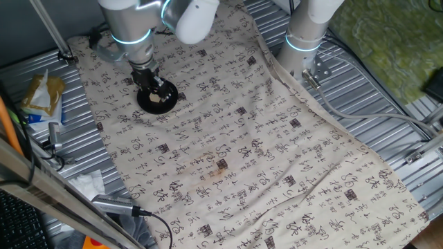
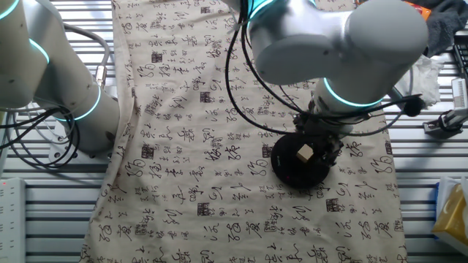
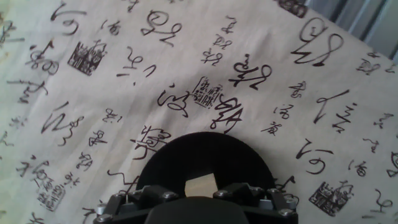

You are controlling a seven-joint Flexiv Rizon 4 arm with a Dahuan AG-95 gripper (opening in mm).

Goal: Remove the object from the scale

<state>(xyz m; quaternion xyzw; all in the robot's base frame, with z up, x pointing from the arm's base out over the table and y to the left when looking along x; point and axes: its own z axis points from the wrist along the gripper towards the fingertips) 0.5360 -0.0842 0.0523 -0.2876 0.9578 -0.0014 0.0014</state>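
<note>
A small, pale tan block (image 2: 305,152), wood-like and roughly cube-shaped, sat on the scale (image 2: 289,169), a flat round disc of plain matte black. In the other fixed view the block rested on the upper right part of the disc, right beside the dark fingers of the claw (image 2: 322,148). In the one fixed view the claw (image 1: 153,88) stood low over the disc (image 1: 148,104), with the block (image 1: 156,98) a light speck at its tip. The hand view showed the block (image 3: 200,186) as a cream-coloured, flat-faced piece at the near edge of the disc (image 3: 205,158), just above the black, bolted body of the claw; the fingers showed at the bottom edge of the picture, spread to either side of the block.

The scale lay on a beige cloth (image 1: 277,152) that covered the surface, soft and slightly wrinkled, printed all over with black brush-style characters and small square seal marks. A flat rusty-brown stain (image 1: 221,166) marked the cloth near its middle, well apart from the disc. Beyond the cloth's edges the surface (image 1: 387,117) showed as ribbed grey metal. The arm (image 2: 336,44) above was smooth, glossy grey-white with glowing cyan rings at the joints.
</note>
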